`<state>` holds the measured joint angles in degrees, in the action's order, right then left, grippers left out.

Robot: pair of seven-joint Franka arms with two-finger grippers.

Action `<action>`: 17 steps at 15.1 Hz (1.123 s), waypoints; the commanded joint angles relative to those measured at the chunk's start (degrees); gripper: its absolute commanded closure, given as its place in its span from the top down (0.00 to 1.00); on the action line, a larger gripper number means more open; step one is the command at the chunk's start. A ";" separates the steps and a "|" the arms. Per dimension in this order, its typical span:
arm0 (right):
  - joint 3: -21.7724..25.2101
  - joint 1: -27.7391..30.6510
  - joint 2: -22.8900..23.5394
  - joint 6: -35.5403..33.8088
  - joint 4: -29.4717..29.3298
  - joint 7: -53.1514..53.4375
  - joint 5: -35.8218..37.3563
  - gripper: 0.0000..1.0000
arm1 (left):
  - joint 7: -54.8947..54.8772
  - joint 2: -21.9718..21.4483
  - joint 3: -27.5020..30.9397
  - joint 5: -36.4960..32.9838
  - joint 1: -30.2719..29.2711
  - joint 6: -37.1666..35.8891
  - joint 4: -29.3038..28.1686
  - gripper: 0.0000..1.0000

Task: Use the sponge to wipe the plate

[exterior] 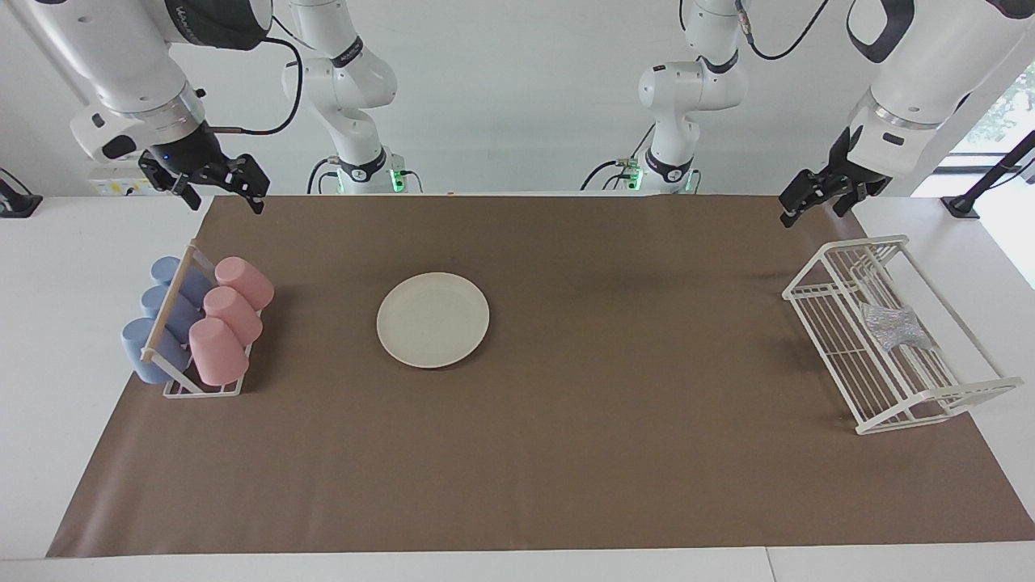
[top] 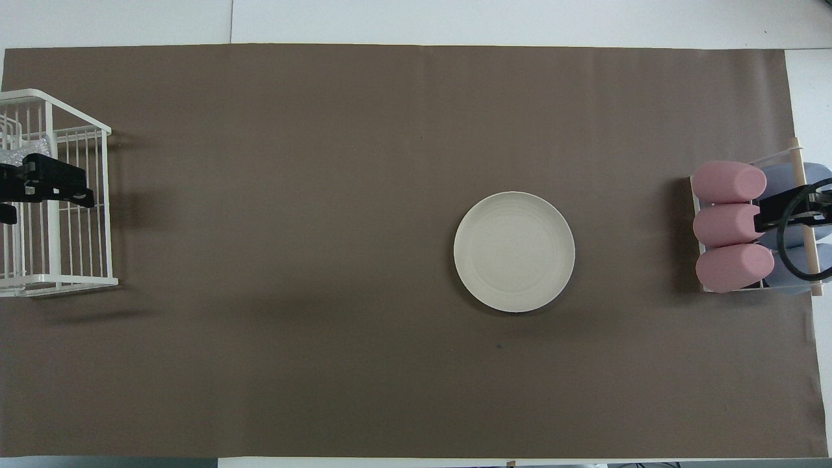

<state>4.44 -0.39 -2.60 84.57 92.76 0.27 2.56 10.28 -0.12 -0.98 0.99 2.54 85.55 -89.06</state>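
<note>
Facing view first: the left gripper (exterior: 813, 196) hangs raised over the robots' edge of the brown mat (exterior: 566, 453), at the left arm's end of the counter (exterior: 73, 267), its forearm slanting down from above. Its jaws are spread and hold nothing. The right gripper (exterior: 217, 183) hangs over the mat's corner at the right arm's end, wrist tilted, jaws likewise spread and empty — this arm waits.

Below the left gripper's jaws and farther from the robots stands one white wire rack (exterior: 889, 380). One sponge (exterior: 893, 326), silvery with a pinched waist, lies on the rack's wires, well apart from those jaws. In the overhead view the left gripper (top: 39, 185) covers part of the rack (top: 71, 279), and the sponge (top: 19, 155) shows only as a glittery patch just above it.

One plate (exterior: 433, 319) lies flat on the mat between the two grippers, closer to the right gripper's end and untouched — cream-white, bare.

Farther from the robots than the right gripper's jaws sits one cup rack (exterior: 174, 319) holding six cups on their sides: three pink cups (exterior: 230, 314) toward the plate and three blue cups (exterior: 158, 311) toward the counter's end.
</note>
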 commanded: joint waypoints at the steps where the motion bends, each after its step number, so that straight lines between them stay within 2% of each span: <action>1: -0.05 0.31 -0.92 -0.72 0.58 -1.67 -0.37 1.00 | -0.70 -1.99 1.42 0.95 2.64 3.99 -3.48 1.00; 6: -0.05 0.04 -0.92 -0.72 0.58 -1.67 -0.37 1.00 | -0.88 -3.39 1.69 1.12 3.96 -0.21 -4.45 1.00; 17: -0.31 -0.31 -0.92 -0.99 0.49 -1.41 -0.28 1.00 | -0.52 -3.31 1.60 2.88 3.26 -0.39 -4.10 1.00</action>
<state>4.33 -0.53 -2.61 84.10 92.76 0.27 2.56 10.16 -2.15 0.29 3.00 5.70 85.58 -91.94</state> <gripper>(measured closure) 0.000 0.000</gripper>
